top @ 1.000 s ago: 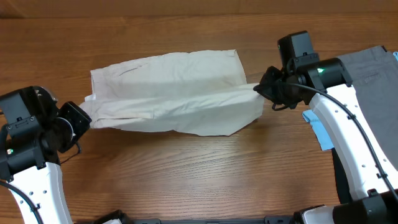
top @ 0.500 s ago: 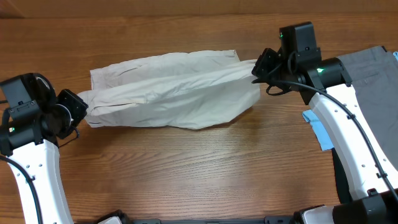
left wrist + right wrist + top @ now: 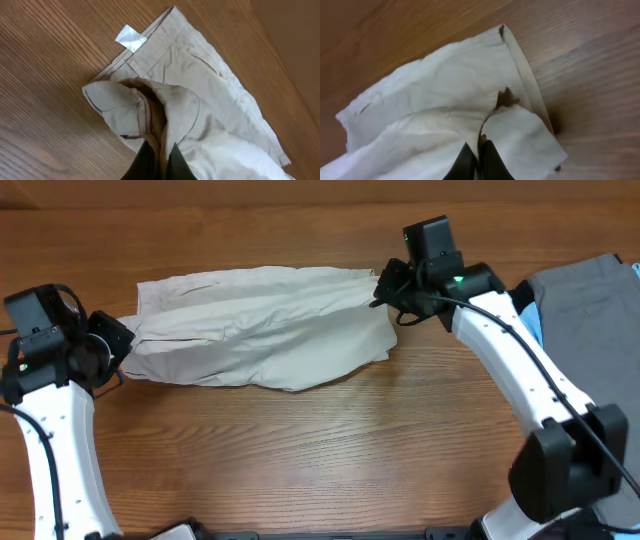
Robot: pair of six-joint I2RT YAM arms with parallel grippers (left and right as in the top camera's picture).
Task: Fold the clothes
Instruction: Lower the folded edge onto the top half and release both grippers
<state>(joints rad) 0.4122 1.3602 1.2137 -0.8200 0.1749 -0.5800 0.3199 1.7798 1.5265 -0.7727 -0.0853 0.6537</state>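
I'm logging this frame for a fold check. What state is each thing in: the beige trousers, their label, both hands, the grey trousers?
Beige trousers: wrinkled, doubled over lengthwise, pinched at both ends.
Label: flat, sticking out from the waistband.
Left hand: shut on cloth at the waistband end.
Right hand: shut on cloth at the leg end.
Grey trousers: lying flat, untouched.
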